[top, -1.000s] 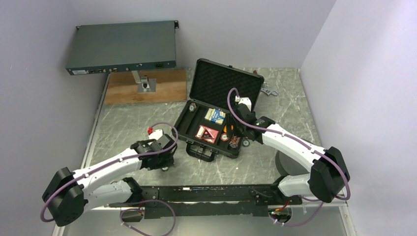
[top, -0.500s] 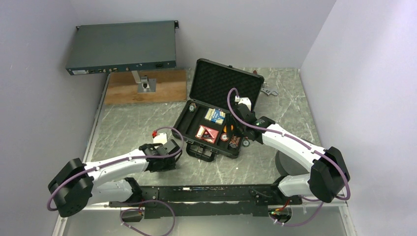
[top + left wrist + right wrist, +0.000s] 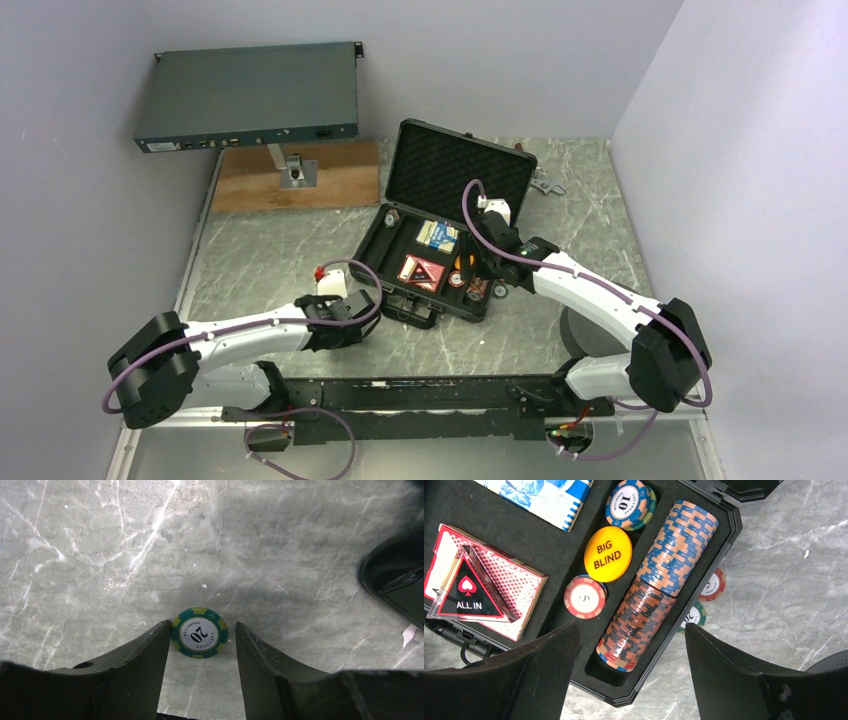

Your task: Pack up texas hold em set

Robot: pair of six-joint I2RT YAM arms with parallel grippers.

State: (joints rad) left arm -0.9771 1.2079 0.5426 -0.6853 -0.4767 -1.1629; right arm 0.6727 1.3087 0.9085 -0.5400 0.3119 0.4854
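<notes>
The black case point(image 3: 392, 262) lies open mid-table with its foam lid point(image 3: 455, 170) upright. It holds a blue card deck point(image 3: 544, 497), a red deck point(image 3: 489, 592), the yellow "BIG BLIND" disc point(image 3: 608, 554), single chips point(image 3: 585, 597) and a long row of chips point(image 3: 659, 587). My right gripper point(image 3: 631, 627) is open and empty above the row's near end. Two loose chips point(image 3: 713, 585) lie on the table beside the case. My left gripper point(image 3: 202, 630) is open and low over the table, with a green "20" chip point(image 3: 199, 632) lying flat between its fingertips.
The grey-blue rack box point(image 3: 248, 97) stands on a wooden board point(image 3: 300, 180) at the back left. A metal tool point(image 3: 545, 185) lies behind the case. The case handle point(image 3: 408, 310) sticks out at the front, close to my left gripper point(image 3: 340, 325).
My left arm has come down a little towards the table. My right arm and the case have not moved.
</notes>
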